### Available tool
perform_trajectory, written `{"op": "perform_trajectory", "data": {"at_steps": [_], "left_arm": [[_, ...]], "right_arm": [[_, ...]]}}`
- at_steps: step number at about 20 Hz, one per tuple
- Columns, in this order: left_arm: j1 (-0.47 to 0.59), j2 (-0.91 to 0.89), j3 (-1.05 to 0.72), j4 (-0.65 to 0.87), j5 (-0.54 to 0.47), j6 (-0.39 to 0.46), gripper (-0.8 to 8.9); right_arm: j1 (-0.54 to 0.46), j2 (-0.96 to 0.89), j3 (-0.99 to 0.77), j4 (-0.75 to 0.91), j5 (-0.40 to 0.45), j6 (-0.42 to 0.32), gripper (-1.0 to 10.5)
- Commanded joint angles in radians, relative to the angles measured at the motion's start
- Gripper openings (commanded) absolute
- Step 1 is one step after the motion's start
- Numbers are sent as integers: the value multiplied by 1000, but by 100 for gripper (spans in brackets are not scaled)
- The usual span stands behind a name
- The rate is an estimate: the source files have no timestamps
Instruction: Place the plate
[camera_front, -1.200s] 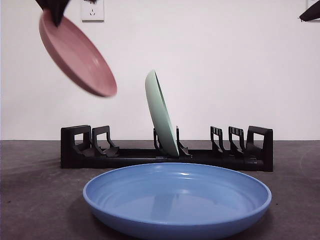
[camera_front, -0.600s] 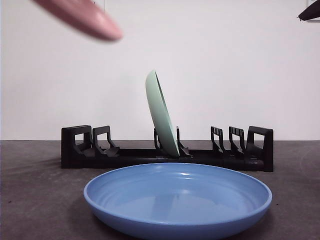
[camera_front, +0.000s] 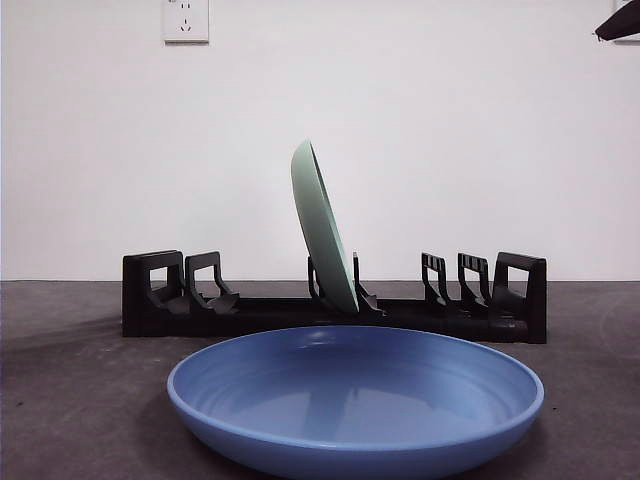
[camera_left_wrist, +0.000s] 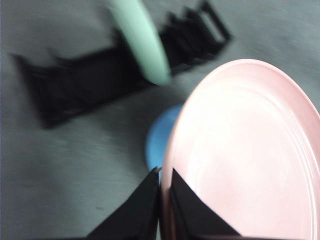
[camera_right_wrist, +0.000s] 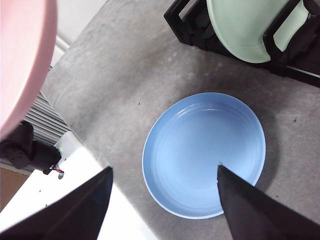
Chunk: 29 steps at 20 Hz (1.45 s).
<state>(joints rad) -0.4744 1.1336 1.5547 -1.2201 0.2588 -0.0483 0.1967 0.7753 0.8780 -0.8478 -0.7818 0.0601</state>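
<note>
Pink plate (camera_left_wrist: 250, 155) rim pinched between left fingers (camera_left_wrist: 182, 200).

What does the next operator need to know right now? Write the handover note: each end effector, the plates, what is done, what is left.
Left end effector: shut on the rim of the pink plate, held high above the table, out of the front view.
Right end effector: open, holding nothing, waiting above the blue plate.
Green plate: standing on edge in a middle slot of the black rack, leaning.
Blue plate: flat on the table, in front of the rack.
Done: green plate racked.
Left: set the pink plate down, probably on the blue plate.
</note>
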Motion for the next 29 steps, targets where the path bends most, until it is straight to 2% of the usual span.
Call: {"op": "perform_trajectory", "data": {"at_steps": [1, 7, 16, 20, 29], "left_arm": [[-5, -28, -100, 50, 33, -27, 8], [-5, -81, -370, 229, 48, -123, 9], [-5, -56, -705, 620, 82, -304, 9], [-5, -15, -774, 743, 76, -339, 9], [-39, 145, -782, 921, 67, -392, 8]], "right_arm": [[5, 8, 6, 10, 0, 7, 329], [5, 8, 6, 11, 0, 7, 329], [5, 8, 6, 18, 0, 7, 329], [5, 8, 6, 18, 0, 7, 329], [5, 8, 6, 32, 0, 11, 329]]}}
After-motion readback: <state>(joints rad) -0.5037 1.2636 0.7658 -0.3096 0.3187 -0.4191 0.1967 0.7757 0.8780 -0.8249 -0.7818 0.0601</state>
